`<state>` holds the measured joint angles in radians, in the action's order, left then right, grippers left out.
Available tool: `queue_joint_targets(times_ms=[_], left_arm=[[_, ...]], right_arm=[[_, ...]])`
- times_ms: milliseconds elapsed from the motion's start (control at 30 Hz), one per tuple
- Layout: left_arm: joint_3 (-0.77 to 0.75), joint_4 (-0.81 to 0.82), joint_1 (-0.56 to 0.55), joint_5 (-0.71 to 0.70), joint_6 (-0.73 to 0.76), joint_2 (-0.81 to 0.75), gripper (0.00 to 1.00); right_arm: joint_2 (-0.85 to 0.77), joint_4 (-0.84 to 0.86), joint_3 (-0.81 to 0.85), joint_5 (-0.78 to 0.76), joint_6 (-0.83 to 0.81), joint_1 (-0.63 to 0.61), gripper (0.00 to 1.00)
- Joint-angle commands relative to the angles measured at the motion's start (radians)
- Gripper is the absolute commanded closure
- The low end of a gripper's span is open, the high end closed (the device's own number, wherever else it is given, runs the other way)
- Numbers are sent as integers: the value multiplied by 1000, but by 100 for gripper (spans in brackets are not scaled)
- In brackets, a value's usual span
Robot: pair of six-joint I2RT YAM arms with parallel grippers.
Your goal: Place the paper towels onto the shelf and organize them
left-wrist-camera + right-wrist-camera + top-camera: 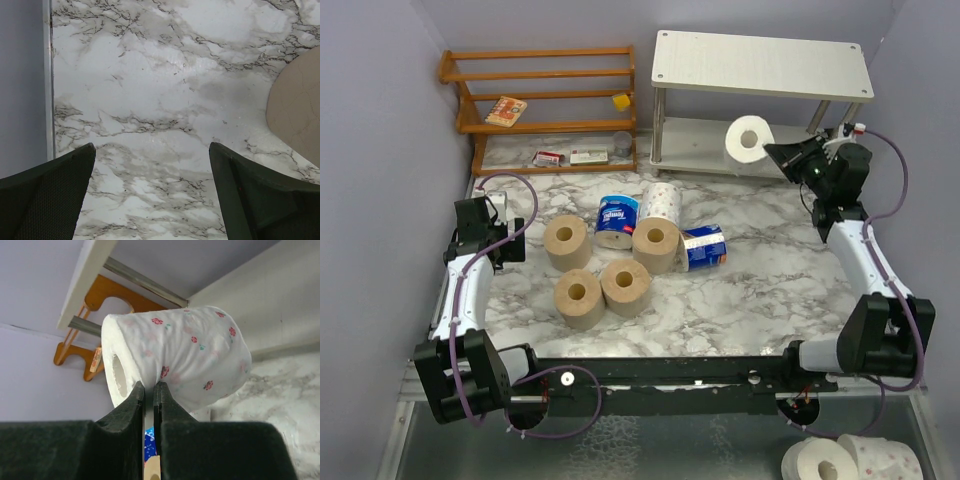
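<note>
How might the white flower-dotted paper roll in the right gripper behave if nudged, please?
The white flower-dotted paper roll is probably light: the right gripper holds it aloft by a narrow pinch. It looks soft, so may dent. Set sideways on the white-board shelf, it could roll.

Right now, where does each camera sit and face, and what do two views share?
Top external: above, behind the bases, looking down over the marble table to the shelf; left arm and right arm show.
Left wrist: looks down on bare marble and part of a tan roll; open left gripper.
Right wrist: faces up toward the shelf; right gripper pinching the flower-printed roll.
Shared: top and right wrist both show that roll.
</note>
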<state>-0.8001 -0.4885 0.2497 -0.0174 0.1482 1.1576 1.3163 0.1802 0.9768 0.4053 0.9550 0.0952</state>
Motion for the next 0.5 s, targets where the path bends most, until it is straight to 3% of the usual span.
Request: queue_joint_targets(times_ms=[0,100,167,467], left_arm=[[-16,0,6,-26,0,-10,1],[-21,-5,6,-40,0,7,1],[-22,-9,6,-45,0,13,1],[-25,-13,8,-50,-2,14,1]], right_arm=[[164,17,212,46,-48,22,99],[357,-50,389,238,45,92,99],[432,17,413,319,127,107,99],[469,344,248,250,335,97,99]])
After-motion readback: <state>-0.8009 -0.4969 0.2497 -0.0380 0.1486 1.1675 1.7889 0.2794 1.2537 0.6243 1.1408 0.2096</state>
